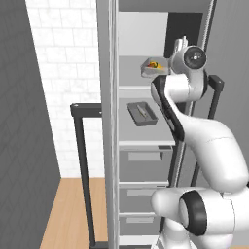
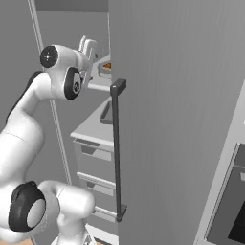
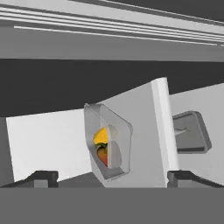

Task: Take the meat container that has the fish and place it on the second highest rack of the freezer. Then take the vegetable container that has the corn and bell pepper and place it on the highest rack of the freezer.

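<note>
With both trays sitting inside the freezer [image 1: 141, 146], this looks like the closing stretch of the job. The vegetable container [image 1: 153, 67] rests on the highest rack [image 1: 133, 73], over toward its right side in the left base view, and you can make out the yellow corn [image 3: 100, 136] and the red-orange bell pepper [image 3: 103, 155] through its clear wall in the hand view. One shelf down, the meat container [image 1: 142, 114] lies on the second highest rack [image 1: 131, 131], a slender pale fish [image 1: 141, 111] inside, the tray's long side running from about 11 o'clock to 5 o'clock in the left base view.

Now the tool [image 3: 111, 177]: its two dark fingertips [image 3: 41, 178] stand far apart at the bottom of the hand view, jaws spread wide, nothing between them. In that view the vegetable container sits just past the tips at about 12 o'clock, centred in the gap and apart from both fingers. The view is rolled, so the tray appears tipped on edge with its long side running roughly 12 to 6 o'clock.

My read: both placements are made, and what remains is drawing the tool straight back, away from the tray, without nudging its near rim.
</note>
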